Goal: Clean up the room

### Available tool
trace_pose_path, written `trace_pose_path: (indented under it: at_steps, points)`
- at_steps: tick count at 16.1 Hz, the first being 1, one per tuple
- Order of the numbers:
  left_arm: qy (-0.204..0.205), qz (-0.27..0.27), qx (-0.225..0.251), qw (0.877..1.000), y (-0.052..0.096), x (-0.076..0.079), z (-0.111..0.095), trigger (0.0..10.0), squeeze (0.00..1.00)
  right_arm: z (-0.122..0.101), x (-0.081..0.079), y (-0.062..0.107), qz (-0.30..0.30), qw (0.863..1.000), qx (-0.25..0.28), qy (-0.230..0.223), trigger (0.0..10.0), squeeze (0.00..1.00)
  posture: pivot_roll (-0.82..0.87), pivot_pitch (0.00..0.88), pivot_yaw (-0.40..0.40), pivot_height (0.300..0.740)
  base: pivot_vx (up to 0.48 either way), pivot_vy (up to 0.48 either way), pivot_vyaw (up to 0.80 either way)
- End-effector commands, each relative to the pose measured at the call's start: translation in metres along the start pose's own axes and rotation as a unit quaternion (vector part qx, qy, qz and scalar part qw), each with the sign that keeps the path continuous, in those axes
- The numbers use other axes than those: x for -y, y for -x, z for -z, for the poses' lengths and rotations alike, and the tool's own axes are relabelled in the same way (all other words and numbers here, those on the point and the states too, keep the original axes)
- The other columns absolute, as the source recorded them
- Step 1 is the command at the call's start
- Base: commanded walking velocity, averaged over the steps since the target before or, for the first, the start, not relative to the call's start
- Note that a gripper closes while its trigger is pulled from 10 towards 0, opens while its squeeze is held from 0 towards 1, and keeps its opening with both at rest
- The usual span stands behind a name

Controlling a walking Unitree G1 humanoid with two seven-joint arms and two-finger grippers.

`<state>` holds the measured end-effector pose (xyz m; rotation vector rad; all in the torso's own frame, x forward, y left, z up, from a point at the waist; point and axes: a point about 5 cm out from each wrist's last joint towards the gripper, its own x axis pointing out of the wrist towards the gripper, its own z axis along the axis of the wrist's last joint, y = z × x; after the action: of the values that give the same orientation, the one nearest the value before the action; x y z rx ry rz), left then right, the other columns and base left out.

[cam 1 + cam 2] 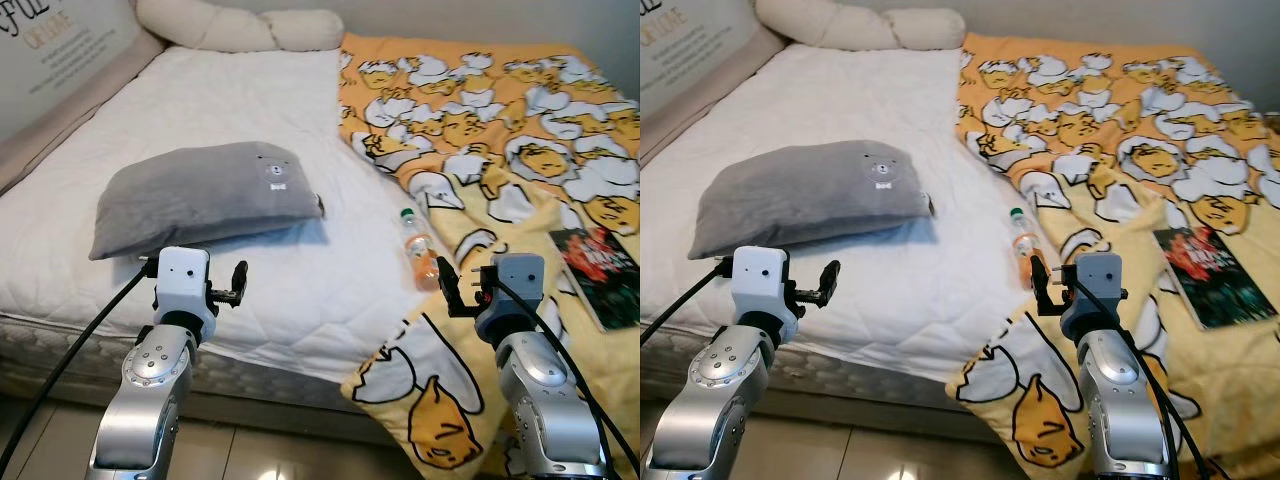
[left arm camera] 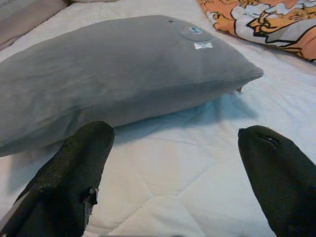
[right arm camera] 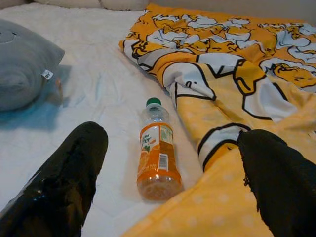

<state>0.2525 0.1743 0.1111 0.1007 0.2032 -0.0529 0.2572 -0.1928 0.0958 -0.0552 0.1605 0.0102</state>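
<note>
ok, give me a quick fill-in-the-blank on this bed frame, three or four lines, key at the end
1. The bottle lies on its side on the white mattress, capped in ____.
2. The grey pillow lies ahead of the ____ gripper.
3. The book rests on the ____ blanket.
4. The right gripper hovers with its fingers ____, the bottle ahead between them.

Missing words: green; left; yellow; open

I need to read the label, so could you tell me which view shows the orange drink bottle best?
The right wrist view: the bottle lies unobstructed between the open right gripper fingers. Both eye views show it small, beside the yellow blanket.
</note>
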Motion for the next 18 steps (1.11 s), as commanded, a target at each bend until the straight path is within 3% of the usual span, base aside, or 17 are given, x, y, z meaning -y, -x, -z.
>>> trace_pose_path:
  at_steps: [1, 3, 18]
  points:
    - [-0.007, -0.003, 0.005, 1.0, 0.0009, -0.0013, -0.0023, 10.0, 1.0, 0.0012, -0.0014, -0.0023, -0.006, 1.0, -0.009, 0.003, 10.0, 1.0, -0.07, 0.0, 0.018, 0.74, 0.285, 0.0, 0.8]
    - [-0.006, -0.003, 0.005, 1.0, 0.0006, -0.0013, -0.0023, 10.0, 1.0, 0.001, -0.0019, -0.0023, -0.003, 1.0, -0.007, -0.004, 10.0, 1.0, -0.07, 0.0, 0.019, 0.74, 0.283, 0.0, 0.8]
    - [-0.004, -0.004, 0.003, 1.0, 0.0006, -0.0037, -0.0016, 10.0, 1.0, 0.0036, 0.0021, -0.0038, 0.01, 1.0, -0.022, 0.005, 10.0, 1.0, -0.07, 0.0, 0.023, 0.74, 0.283, 0.0, 0.0]
